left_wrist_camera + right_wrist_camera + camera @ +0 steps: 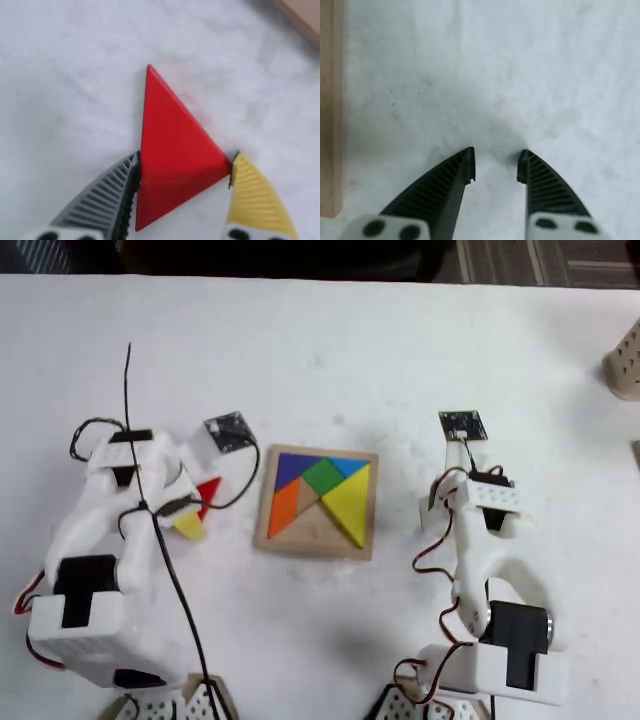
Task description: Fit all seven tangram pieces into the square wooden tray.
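Red triangle (175, 160) between left jaws (both touching), beside tray (262, 525)

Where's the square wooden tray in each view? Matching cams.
High view: square wooden tray mid-table, beside the red triangular piece.
Left wrist view: a tray corner beyond the red triangular piece in the jaws of the left gripper.
Right wrist view: tray edge beside the open jaws of the right gripper.
Shared landmark: white table.

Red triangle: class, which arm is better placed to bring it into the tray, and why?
Left. The left pincer grips the red triangle beside the wooden tray; the right pincer is open and empty on the tray's other side.
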You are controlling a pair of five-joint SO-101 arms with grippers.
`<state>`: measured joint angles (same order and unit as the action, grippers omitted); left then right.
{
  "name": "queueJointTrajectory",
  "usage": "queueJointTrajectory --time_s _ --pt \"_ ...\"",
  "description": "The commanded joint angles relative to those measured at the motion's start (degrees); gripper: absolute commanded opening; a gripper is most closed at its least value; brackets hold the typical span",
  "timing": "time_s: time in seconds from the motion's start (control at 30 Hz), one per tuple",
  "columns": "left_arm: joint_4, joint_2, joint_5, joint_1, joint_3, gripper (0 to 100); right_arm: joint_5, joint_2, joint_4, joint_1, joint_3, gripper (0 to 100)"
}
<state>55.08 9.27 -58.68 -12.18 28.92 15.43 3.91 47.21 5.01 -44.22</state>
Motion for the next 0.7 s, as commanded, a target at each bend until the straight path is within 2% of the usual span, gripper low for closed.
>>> queueJointTrajectory --time_s 0.0,0.1,0.3,0.47,0.57,0.67 --pt "1.4 0.3 2.2 -0.3 -2.4 12 1.1 0.0 0.7 -1.5 0.7 13.7" --pt "1.6 0.3 9.1 -0.4 -2.6 12 1.1 0.0 0.7 -1.5 0.7 13.7" --pt "1.8 0.3 28.8 -0.5 -4.8 12 1.1 0.0 0.7 -1.4 0.7 13.7" --pt "3.5 0.3 42.4 -0.4 -4.9 12 1.1 0.0 0.7 -1.4 0.7 13.7" --pt "5.5 0.3 47.4 -0.2 -4.9 12 1.1 0.0 0.7 -1.4 0.7 13.7" --pt "5.6 0.2 46.4 -0.2 -6.6 12 1.1 0.0 0.7 -1.4 0.7 13.7"
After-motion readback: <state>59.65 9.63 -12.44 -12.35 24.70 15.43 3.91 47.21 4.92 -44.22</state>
